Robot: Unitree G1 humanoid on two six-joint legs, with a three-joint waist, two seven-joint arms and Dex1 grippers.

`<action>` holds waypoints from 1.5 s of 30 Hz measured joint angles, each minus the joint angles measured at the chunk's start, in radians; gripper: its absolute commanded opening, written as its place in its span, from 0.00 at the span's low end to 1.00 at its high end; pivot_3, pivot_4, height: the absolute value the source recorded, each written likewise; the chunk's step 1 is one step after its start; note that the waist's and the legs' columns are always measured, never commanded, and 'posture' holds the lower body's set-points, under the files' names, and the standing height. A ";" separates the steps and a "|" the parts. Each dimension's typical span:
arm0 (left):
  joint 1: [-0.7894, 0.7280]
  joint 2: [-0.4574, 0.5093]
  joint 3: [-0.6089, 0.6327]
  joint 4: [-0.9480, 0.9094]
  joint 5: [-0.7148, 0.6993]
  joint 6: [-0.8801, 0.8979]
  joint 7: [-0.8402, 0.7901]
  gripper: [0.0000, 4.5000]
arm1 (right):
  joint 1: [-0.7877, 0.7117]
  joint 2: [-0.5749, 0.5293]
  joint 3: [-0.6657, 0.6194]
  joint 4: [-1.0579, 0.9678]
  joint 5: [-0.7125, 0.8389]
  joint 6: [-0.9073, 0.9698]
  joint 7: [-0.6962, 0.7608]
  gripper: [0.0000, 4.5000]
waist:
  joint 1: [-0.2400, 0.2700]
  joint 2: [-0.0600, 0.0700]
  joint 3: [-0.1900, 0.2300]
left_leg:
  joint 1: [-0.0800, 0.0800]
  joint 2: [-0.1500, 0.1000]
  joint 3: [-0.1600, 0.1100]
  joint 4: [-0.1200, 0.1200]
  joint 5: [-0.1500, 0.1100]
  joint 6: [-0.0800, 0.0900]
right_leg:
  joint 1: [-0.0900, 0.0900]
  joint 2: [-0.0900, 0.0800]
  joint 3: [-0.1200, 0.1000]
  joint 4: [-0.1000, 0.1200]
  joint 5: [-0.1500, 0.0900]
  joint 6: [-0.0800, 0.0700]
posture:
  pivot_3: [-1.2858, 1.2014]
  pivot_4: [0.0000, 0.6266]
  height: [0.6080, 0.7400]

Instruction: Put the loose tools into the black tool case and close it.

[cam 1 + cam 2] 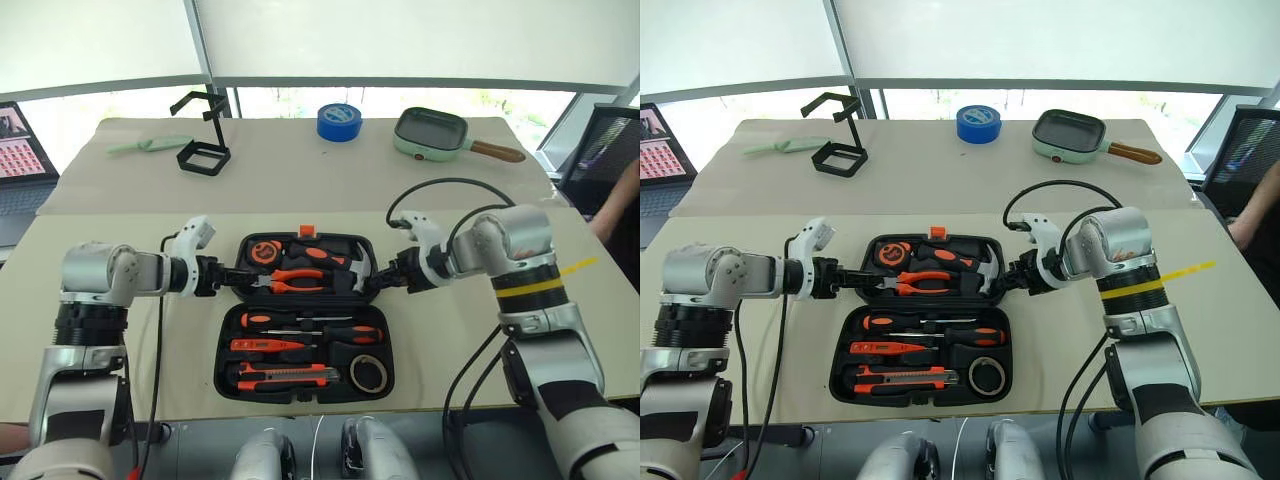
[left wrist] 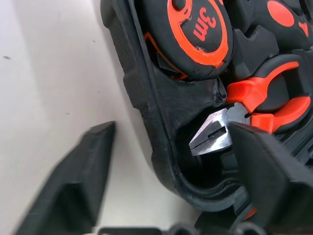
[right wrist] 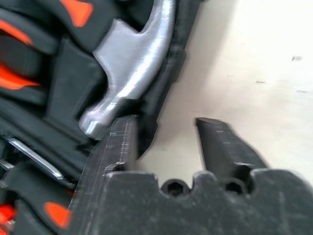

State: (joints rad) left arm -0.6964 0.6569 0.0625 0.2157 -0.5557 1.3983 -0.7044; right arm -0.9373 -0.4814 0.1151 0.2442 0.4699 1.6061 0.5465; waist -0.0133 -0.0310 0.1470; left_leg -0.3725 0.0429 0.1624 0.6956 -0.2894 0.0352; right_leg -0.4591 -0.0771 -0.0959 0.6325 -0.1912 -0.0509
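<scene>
Now, with every tool bedded in the black tool case lying open on the counter, left gripper and right gripper each straddle an upper-half side wall, fingers apart, ready to pinch and fold shut.

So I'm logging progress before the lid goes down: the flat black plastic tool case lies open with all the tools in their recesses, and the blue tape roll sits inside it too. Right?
Not quite. The blue tape roll sits on the far table, outside the flat black plastic tool case; the left eye view shows it. The roll inside is the small pale tape roll. The rest holds.
</scene>
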 measured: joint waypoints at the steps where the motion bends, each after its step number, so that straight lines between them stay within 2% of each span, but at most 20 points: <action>1: 0.000 -0.002 0.013 0.006 -0.002 0.006 0.002 0.45 | 0.002 0.000 -0.006 0.000 0.003 0.000 -0.003 0.10 | 0.001 0.000 0.000 | 0.000 0.000 0.000 0.000 0.000 0.000 | 0.000 0.000 0.000 0.000 0.000 0.000 | 0.52 0.24 1.00; 2: 0.000 -0.003 0.024 0.011 -0.003 0.010 0.003 0.37 | 0.003 0.000 -0.012 0.000 0.005 0.000 -0.005 0.02 | 0.002 0.000 0.000 | 0.000 0.000 0.000 0.000 0.000 0.000 | 0.001 0.000 0.000 0.000 0.000 0.000 | 0.52 0.24 1.00; 3: 0.001 -0.003 0.036 0.015 -0.004 0.016 0.004 0.33 | 0.003 -0.002 -0.018 0.001 0.006 -0.001 -0.007 0.00 | 0.004 0.000 0.000 | 0.001 -0.001 0.000 0.000 0.000 0.000 | 0.001 -0.001 0.000 0.000 0.000 0.000 | 0.52 0.24 1.00; 4: 0.002 -0.011 0.045 0.016 -0.005 0.016 0.006 0.24 | 0.004 -0.002 -0.021 0.001 0.006 0.000 -0.011 0.00 | 0.006 0.000 0.000 | 0.001 -0.001 0.000 0.000 0.000 0.000 | 0.002 -0.001 0.000 0.000 0.000 0.000 | 0.52 0.24 1.00; 5: 0.004 -0.018 0.057 0.016 -0.005 0.014 0.008 0.19 | 0.006 -0.001 -0.029 0.002 0.006 0.000 -0.017 0.00 | 0.007 0.000 0.000 | 0.001 -0.001 0.000 0.000 0.000 0.000 | 0.002 -0.002 0.000 0.000 0.000 0.000 | 0.52 0.24 1.00; 8: 0.035 -0.040 0.106 0.016 -0.007 -0.021 0.014 0.11 | 0.014 0.017 -0.063 0.007 0.004 0.000 -0.038 0.00 | 0.006 0.000 0.000 | 0.002 -0.001 0.000 0.000 0.000 0.000 | 0.002 -0.003 0.000 0.000 0.001 0.001 | 0.52 0.24 1.00; 13: 0.138 -0.083 0.192 -0.045 -0.019 -0.126 0.023 0.10 | 0.078 0.078 -0.164 -0.051 -0.004 -0.055 -0.076 0.00 | -0.001 0.000 0.000 | 0.002 -0.001 0.000 0.000 0.003 -0.002 | 0.002 -0.008 0.000 0.001 0.001 0.001 | 0.52 0.24 1.00; 20: 0.318 -0.090 0.249 -0.170 -0.034 -0.376 -0.070 0.10 | 0.232 0.067 -0.157 -0.277 -0.005 -0.279 -0.049 0.00 | -0.003 0.000 0.000 | 0.000 0.000 0.000 -0.002 0.004 -0.003 | -0.002 -0.005 0.000 0.000 0.002 0.000 | 0.52 0.24 1.00; 25: 0.403 -0.139 0.269 -0.207 -0.027 -0.584 -0.097 0.10 | 0.328 0.039 -0.132 -0.402 -0.022 -0.435 -0.024 0.00 | -0.001 0.000 0.000 | -0.004 0.000 0.000 -0.002 0.004 -0.002 | -0.003 -0.003 0.000 -0.003 0.002 0.000 | 0.52 0.24 1.00; 29: 0.509 -0.162 0.244 -0.264 0.047 -0.880 -0.160 0.10 | 0.455 -0.005 -0.096 -0.483 -0.089 -0.710 0.026 0.00 | 0.001 0.000 0.000 | -0.006 0.000 0.000 -0.003 0.003 -0.001 | -0.005 0.000 0.000 -0.004 0.002 0.000 | 0.52 0.24 1.00; 33: 0.604 -0.226 0.219 -0.274 0.128 -1.210 -0.190 0.10 | 0.661 -0.106 -0.027 -0.497 -0.283 -1.253 0.081 0.00 | 0.011 0.000 0.000 | -0.007 -0.001 0.001 -0.002 0.001 0.002 | -0.005 0.000 0.000 -0.006 -0.001 0.005 | 0.52 0.24 1.00; 36: 0.676 -0.207 0.190 -0.264 0.232 -1.475 -0.220 0.10 | 0.774 -0.153 -0.008 -0.403 -0.427 -1.697 0.067 0.00 | 0.011 0.000 0.000 | -0.001 -0.001 0.003 -0.003 0.001 0.003 | -0.001 0.000 0.001 -0.007 -0.004 0.009 | 0.52 0.24 1.00; 41: 0.777 -0.192 0.174 -0.194 0.365 -1.756 -0.202 0.10 | 0.837 -0.219 -0.011 -0.204 -0.628 -2.177 -0.060 0.00 | 0.015 -0.001 0.001 | 0.003 0.001 0.004 -0.002 -0.007 0.001 | 0.002 -0.007 0.002 -0.006 -0.005 0.011 | 0.52 0.24 1.00; 43: 0.829 -0.167 0.174 -0.176 0.429 -1.905 -0.187 0.22 | 0.857 -0.252 -0.014 -0.114 -0.706 -2.329 -0.137 0.17 | 0.025 -0.001 0.000 | 0.004 0.001 0.004 -0.002 -0.009 0.003 | 0.003 -0.011 0.002 -0.006 -0.007 0.008 | 0.52 0.24 1.00; 44: 0.848 -0.156 0.173 -0.165 0.444 -1.960 -0.185 0.26 | 0.866 -0.262 -0.013 -0.078 -0.725 -2.371 -0.145 0.23 | 0.027 -0.001 -0.001 | 0.004 0.001 0.004 -0.002 -0.009 0.004 | 0.004 -0.012 0.001 -0.005 -0.007 0.008 | 0.52 0.24 1.00; 45: 0.871 -0.142 0.171 -0.153 0.454 -2.003 -0.185 0.35 | 0.874 -0.273 -0.009 -0.043 -0.743 -2.395 -0.147 0.30 | 0.028 -0.002 -0.002 | 0.004 0.001 0.004 -0.002 -0.010 0.005 | 0.004 -0.012 0.000 -0.006 -0.007 0.007 | 0.52 0.24 1.00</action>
State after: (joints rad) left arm 0.1744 0.5144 0.2332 0.0629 -0.1018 -0.6042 -0.8891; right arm -0.0636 -0.7548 0.1060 0.2011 -0.2735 -0.7888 0.3993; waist 0.0144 -0.0331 0.1453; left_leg -0.3687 0.0440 0.1667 0.6937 -0.2991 0.0398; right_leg -0.4555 -0.0895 -0.0955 0.6270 -0.1987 -0.0435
